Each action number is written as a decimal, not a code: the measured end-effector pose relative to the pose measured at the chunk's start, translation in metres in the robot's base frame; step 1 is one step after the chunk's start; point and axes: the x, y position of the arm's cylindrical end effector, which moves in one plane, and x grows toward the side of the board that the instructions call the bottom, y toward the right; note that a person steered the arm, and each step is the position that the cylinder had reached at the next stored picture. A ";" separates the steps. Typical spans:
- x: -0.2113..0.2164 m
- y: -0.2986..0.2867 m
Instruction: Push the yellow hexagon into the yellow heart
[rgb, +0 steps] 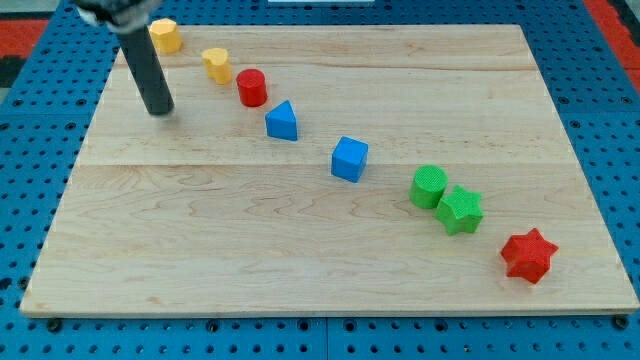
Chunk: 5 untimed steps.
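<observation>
Wooden desk (300, 270) of pale planks, resting on a blue perforated base (600, 120), with eight blocks laid in a diagonal line from the view's bottom right to its top left. Nearest the view's bottom, a red star (528, 256) lies close to the desk's right edge. Next up the line, a green star (460, 209) touches a green cylinder (429, 187) on its left. Well apart from these, near the middle of the desk, sits a blue cube (350, 159), then a blue triangular block (283, 121), then a red cylinder (251, 88) just beside the yellow heart (216, 65). The yellow hexagon (165, 36) is the farthest block, at the desk's top left corner, apart from the heart with bare wood between them; it is a short, flat-topped prism in orange-yellow, matching the heart's colour. The dark rod descends from the view's top left, leaning slightly towards the view's right, and my tip (160, 111) moves just above the desk below the hexagon and to the left of the heart, touching neither. The arm carries no fingers, only this rod.
</observation>
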 end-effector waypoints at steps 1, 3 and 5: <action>-0.091 -0.036; -0.110 0.070; -0.072 0.037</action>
